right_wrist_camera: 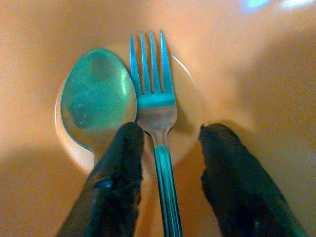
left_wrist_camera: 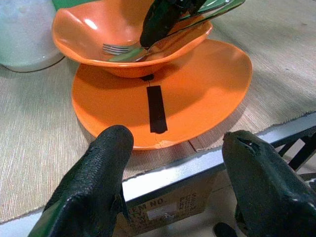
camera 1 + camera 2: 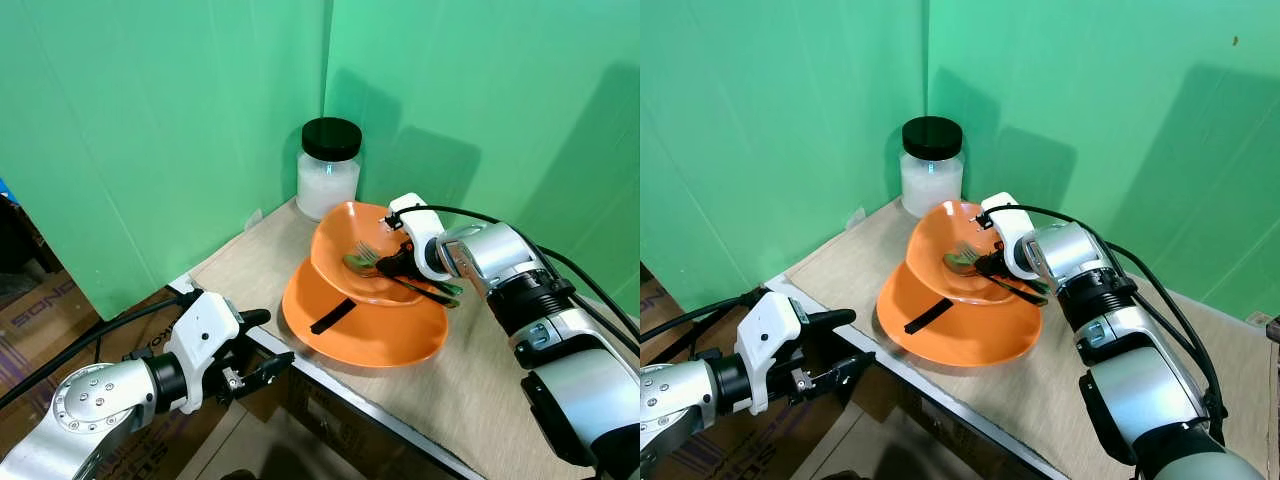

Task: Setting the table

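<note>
An orange bowl (image 3: pixel 338 238) sits tilted on an orange plate (image 3: pixel 385 338) on the table's beige mat (image 3: pixel 250 265). A fork (image 1: pixel 150 94) and a spoon (image 1: pixel 96 98) lie side by side in the bowl's bottom. My right gripper (image 1: pixel 172 134) reaches down into the bowl (image 3: pixel 385 262), open, its two fingers on either side of the fork's handle. My left gripper (image 3: pixel 268 340) hangs open just off the table's front edge, facing the plate (image 2: pixel 197 89). A black strip (image 3: pixel 333 316) lies on the plate.
A glass jar (image 3: pixel 329 170) with a black lid and white contents stands in the back corner behind the bowl. Green screens (image 3: pixel 150 120) wall in the table. The table's metal front edge (image 3: pixel 340 385) runs beside my left gripper. Cardboard boxes (image 3: pixel 40 300) lie on the floor to the left.
</note>
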